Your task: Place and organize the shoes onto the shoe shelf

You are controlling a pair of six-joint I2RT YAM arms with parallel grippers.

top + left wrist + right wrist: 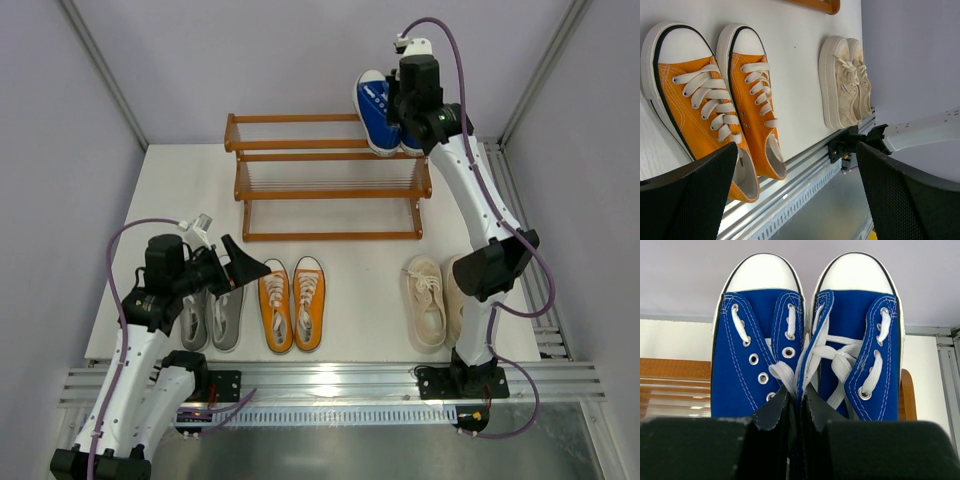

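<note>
My right gripper (pixel 404 112) (pixel 802 396) is shut on the inner sides of the blue shoes (pixel 377 112) (pixel 757 335), pinching both of the pair together. The pair hangs above the right end of the shoe shelf (pixel 330 190) (pixel 670 375), white toe caps away from the wrist. The shelf tiers that show hold nothing. Lower left, my left gripper (pixel 248 268) (pixel 796 165) is open and holds nothing, hovering over the grey shoes (pixel 212 320) and beside the orange shoes (pixel 292 303) (pixel 715 110). The cream shoes (pixel 430 300) (pixel 845 82) lie on the table by the right arm.
An aluminium rail (pixel 330 380) (pixel 805 170) runs along the table's near edge, with the right arm's base (pixel 455 380) bolted to it. A corner of the shelf (pixel 815 5) shows in the left wrist view. Frame posts rise at the back corners.
</note>
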